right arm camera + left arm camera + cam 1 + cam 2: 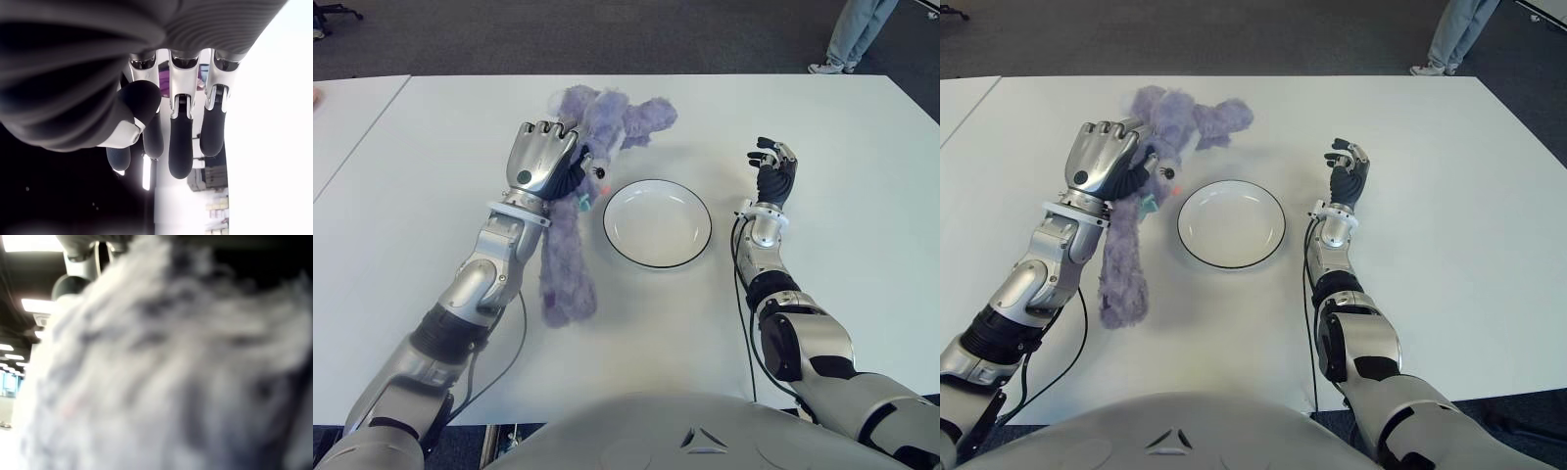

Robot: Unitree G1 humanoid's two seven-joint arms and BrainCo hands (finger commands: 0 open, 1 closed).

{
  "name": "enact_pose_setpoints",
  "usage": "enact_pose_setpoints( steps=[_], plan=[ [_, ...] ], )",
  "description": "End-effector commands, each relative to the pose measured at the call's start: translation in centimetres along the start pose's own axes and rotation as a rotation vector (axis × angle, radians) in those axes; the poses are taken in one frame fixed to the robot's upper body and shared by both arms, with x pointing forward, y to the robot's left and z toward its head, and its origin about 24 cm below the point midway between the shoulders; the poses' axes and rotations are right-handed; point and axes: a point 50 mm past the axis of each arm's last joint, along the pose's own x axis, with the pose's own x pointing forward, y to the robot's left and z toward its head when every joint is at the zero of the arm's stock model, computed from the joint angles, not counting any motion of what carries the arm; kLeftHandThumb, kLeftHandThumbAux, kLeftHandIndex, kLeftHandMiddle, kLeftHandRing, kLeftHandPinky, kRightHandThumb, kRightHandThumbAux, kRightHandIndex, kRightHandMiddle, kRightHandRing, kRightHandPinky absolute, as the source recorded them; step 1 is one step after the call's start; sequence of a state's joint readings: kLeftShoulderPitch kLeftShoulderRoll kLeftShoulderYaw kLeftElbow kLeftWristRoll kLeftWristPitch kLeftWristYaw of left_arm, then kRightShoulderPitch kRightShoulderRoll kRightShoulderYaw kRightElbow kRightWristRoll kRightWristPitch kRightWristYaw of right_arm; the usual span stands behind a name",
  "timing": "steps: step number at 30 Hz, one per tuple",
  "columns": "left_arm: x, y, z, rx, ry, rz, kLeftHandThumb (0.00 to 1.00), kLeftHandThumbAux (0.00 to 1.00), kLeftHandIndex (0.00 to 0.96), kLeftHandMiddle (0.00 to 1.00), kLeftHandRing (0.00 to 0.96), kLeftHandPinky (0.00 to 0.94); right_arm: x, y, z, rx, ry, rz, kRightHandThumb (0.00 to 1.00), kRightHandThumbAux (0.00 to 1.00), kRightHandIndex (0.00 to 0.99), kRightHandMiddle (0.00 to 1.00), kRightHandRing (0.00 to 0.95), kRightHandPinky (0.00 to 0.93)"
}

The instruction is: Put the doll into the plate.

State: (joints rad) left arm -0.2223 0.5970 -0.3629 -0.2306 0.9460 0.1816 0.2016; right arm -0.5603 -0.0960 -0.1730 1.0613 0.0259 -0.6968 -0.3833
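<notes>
White table (431,176) runs wide under me, with dark carpet beyond its far edge and a person's legs (850,34) standing past the far right corner

Starting on my left: my left hand (543,157) sits over the upper part of the doll (570,264), a shaggy lilac plush toy left of centre, its head and arms pointing toward the far edge and its long body trailing back toward the near edge. My fingers are curled down into the fur around its neck and chest, so I judge I have a grip on it, and the body is up off the table. My left wrist camera shows mostly fluffy fur pressed right against it, which fits a close hold

I expect the doll to be light, soft and floppy: nothing stiff in it, so whatever I don't hold will droop and drag. The fur compresses, so a firm pinch round the thick torso near the neck seems the best hold; the limbs would just stretch. It won't break, but the dangling body could sweep the dish's rim

Just right of the doll, near the middle of the table, sits the plate (625,247), white with a dark rim and nothing in it

Further right, my right hand (773,172) shows well clear of the plate, fingers loosely extended and holding nothing
</notes>
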Motion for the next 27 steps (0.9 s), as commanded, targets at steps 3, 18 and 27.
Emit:
enact_pose_setpoints(
  steps=[3, 18, 27],
  plan=[
    [0.8, 2.0, 0.7, 0.041, -0.058, 0.042, 0.742, 0.696, 0.443, 0.884, 0.898, 0.897, -14.6, -3.9, -11.0, -0.199, 0.567, 0.025, 1.000, 0.687, 0.437, 0.313, 0.435, 0.438],
    [1.0, 2.4, 2.0, 0.010, -0.120, 0.089, 0.744, 0.696, 0.443, 0.888, 0.901, 0.907, -14.6, -3.8, -11.0, -0.188, 0.565, 0.029, 1.000, 0.686, 0.438, 0.319, 0.423, 0.467],
    [0.9, 2.7, 3.4, -0.040, -0.167, 0.093, 0.745, 0.696, 0.443, 0.885, 0.893, 0.905, -14.6, -3.9, -10.9, -0.199, 0.556, 0.034, 1.000, 0.687, 0.438, 0.312, 0.419, 0.469]
  ],
)
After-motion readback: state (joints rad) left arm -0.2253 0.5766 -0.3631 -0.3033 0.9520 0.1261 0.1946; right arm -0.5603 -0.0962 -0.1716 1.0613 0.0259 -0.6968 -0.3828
